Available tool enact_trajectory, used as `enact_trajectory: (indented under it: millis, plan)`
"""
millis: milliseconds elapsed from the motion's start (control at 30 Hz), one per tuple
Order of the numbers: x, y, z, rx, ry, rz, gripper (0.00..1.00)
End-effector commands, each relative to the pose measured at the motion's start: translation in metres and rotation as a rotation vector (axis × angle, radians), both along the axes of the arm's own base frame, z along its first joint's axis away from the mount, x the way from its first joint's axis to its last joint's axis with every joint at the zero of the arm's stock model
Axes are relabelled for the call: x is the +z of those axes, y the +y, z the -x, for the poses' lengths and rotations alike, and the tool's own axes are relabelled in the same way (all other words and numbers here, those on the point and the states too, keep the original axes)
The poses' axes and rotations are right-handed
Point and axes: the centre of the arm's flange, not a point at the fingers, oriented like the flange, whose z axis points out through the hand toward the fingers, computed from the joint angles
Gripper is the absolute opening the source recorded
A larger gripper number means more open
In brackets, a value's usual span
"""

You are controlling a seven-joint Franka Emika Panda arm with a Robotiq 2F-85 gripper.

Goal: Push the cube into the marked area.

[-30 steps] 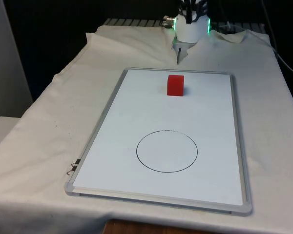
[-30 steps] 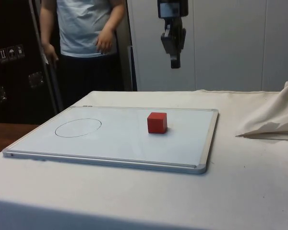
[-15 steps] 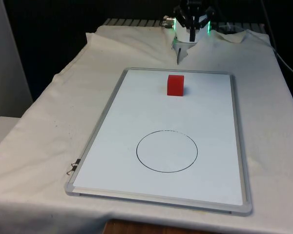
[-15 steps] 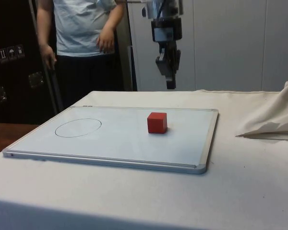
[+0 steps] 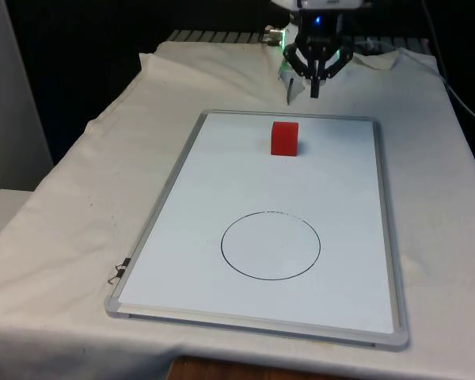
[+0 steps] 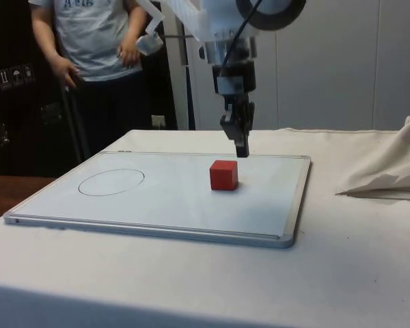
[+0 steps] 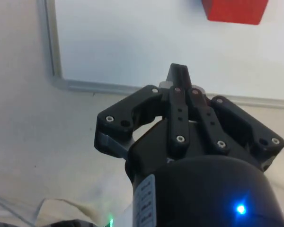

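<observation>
Front view: red cube [image 5: 284, 138] on whiteboard [image 5: 356, 237] near far edge, drawn circle [image 5: 271, 245] well nearer camera; jaws [image 5: 314, 89] closed, empty, behind cube, slightly toward front view's right. Side view: jaws [image 6: 241, 149] well above board beside cube [image 6: 223, 174], opposite circle [image 6: 111, 182]. Wrist view: cube [image 7: 234, 10] ahead past whiteboard rim [image 7: 51, 42].

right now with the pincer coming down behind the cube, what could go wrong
The pincer hangs shut above the board's far edge, a bit toward the front view's right of the cube. Pushing from there may hit the cube off-centre, turning it or sliding it past the circle. The pincer could also land on the board's raised frame rather than behind the cube. The cube has a long way to go, so small drift could grow.
</observation>
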Motion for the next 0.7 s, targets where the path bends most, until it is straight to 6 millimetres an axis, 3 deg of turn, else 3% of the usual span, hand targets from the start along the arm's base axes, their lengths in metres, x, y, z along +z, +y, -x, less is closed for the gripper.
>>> enact_trajectory:
  millis: [0, 333, 667]
  plan:
    - [-0.006, -0.001, -0.001, -0.003, -0.004, -0.001, 0.0]
    - [-0.041, -0.017, 0.0, 0.011, 0.014, -0.003, 0.0]
    - [-0.067, -0.02, -0.001, 0.038, 0.014, 0.0, 0.0]
